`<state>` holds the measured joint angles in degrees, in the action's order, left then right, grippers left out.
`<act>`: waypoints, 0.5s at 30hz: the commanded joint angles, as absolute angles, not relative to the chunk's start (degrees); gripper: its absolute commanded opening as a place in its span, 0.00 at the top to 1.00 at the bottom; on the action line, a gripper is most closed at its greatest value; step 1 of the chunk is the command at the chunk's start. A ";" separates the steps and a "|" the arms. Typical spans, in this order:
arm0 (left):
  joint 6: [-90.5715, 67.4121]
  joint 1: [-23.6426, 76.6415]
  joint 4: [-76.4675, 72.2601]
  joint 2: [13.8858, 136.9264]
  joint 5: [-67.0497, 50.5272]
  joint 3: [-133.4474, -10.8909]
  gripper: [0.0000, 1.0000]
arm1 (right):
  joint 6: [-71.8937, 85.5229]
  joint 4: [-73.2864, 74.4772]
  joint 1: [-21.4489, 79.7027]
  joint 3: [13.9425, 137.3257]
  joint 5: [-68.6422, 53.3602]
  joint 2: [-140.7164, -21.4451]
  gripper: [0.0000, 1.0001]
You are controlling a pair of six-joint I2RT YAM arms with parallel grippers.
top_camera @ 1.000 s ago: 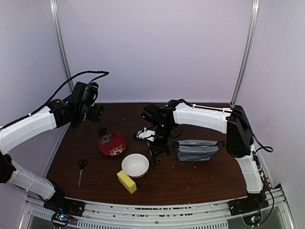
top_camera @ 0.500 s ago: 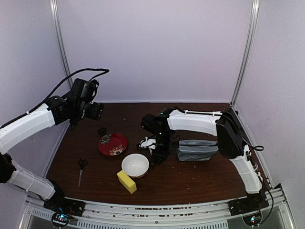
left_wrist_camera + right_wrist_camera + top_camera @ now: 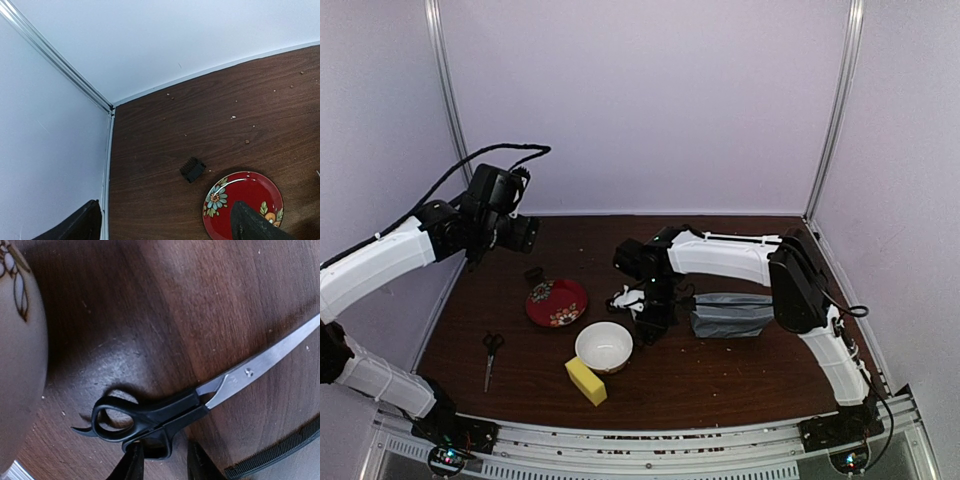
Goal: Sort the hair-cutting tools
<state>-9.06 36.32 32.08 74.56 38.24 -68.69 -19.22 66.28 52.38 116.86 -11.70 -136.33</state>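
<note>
In the right wrist view one pair of black-handled steel scissors (image 3: 165,412) lies flat on the wooden table. My right gripper (image 3: 165,465) is open, and its fingers (image 3: 132,462) straddle the lower handle loop. A slim black comb (image 3: 280,452) lies just beside it. In the top view this gripper (image 3: 648,325) is low at the table, right of the white bowl (image 3: 604,346). A second pair of scissors (image 3: 491,357) lies at the front left. My left gripper (image 3: 516,234) is open, empty and high over the back left. I cannot make out the clipper.
A red patterned plate (image 3: 557,302) sits left of centre, with a small black toothed guard (image 3: 192,169) behind it. A yellow sponge (image 3: 585,381) lies in front of the bowl. A grey pouch (image 3: 733,315) lies right of the right gripper.
My right gripper has come down and slightly left onto the scissors beside the bowl. The left arm has hardly moved.
</note>
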 commanded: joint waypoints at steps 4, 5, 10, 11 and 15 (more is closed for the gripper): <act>-7.97 36.23 32.17 75.63 35.35 -70.40 0.09 | -17.29 66.12 51.70 118.84 -12.55 -138.14 0.75; -7.84 36.21 32.17 75.67 34.67 -70.40 0.09 | -17.05 66.14 51.52 119.82 -12.54 -138.28 0.78; -7.67 36.24 32.38 76.32 33.73 -70.55 0.10 | -18.01 66.53 51.15 120.04 -12.49 -139.19 0.82; -7.65 36.22 32.42 76.44 33.75 -70.64 0.10 | -18.20 66.53 51.16 119.79 -12.37 -139.36 0.82; -7.78 36.21 32.43 76.85 33.64 -70.66 0.10 | -18.00 67.04 51.21 118.94 -11.53 -140.28 0.89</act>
